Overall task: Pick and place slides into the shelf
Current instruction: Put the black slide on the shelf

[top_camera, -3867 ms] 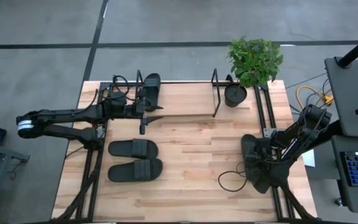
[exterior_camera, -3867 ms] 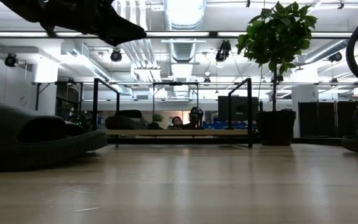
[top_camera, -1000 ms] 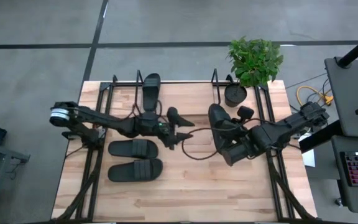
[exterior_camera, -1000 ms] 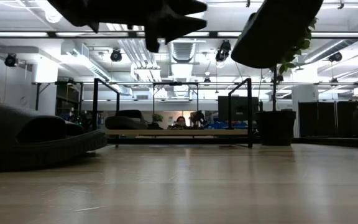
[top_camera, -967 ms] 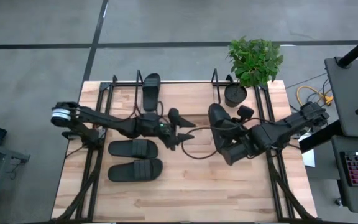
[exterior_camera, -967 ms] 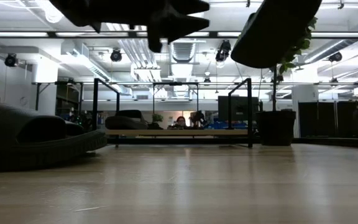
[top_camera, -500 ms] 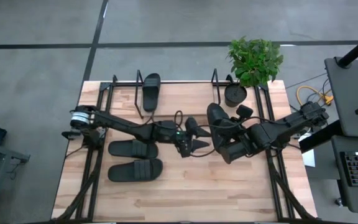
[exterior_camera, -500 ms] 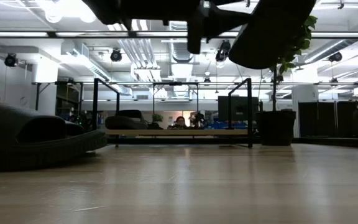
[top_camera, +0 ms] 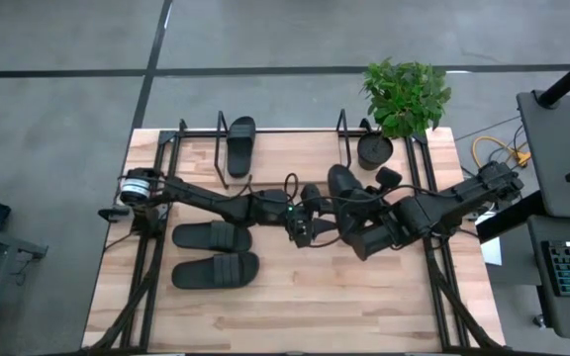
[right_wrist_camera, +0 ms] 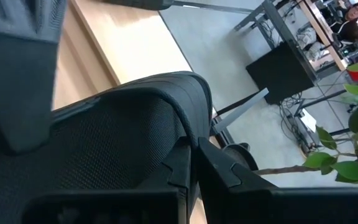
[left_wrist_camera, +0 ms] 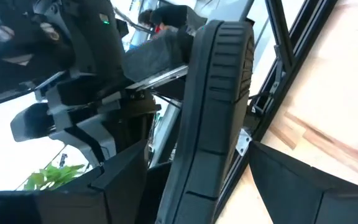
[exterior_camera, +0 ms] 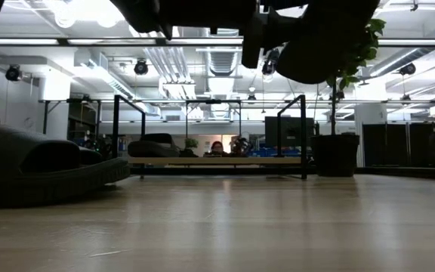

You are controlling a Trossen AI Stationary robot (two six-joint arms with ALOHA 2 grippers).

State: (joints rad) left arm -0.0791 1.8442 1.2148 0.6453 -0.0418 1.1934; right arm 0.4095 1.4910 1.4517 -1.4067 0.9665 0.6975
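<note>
A black slide (top_camera: pixel 344 191) hangs above the table's middle, with my right gripper (top_camera: pixel 369 220) shut on it. My left gripper (top_camera: pixel 315 225) reaches in level from the left, open. Its fingers (left_wrist_camera: pixel 126 177) stand on either side of that slide's near end (left_wrist_camera: pixel 213 106). Another slide (top_camera: pixel 238 144) lies flat in the shelf (top_camera: pixel 290 158) at the far side. Two more slides (top_camera: pixel 213 235) (top_camera: pixel 216 269) lie flat on the table at the near left. My right gripper pinches the ribbed edge of the slide's strap (right_wrist_camera: pixel 188 93) between its two fingers, coming from the table's right and slanting down. The slide is lifted clear of the table, tilted. My left gripper's fingers flank the slide's sole; I cannot tell whether they touch it.
A potted plant (top_camera: pixel 376 148) stands at the far right, just past the shelf's right upright (top_camera: pixel 344 148). A loose cable (top_camera: pixel 287 188) hangs over the table's middle. Bare wood (top_camera: pixel 305 297) lies along the near side.
My left gripper has reached toward the table's right, turning a good way and opening wider, until its fingers came to either side of the lifted slide. The right gripper has lifted the slide and carried it toward the table's middle.
</note>
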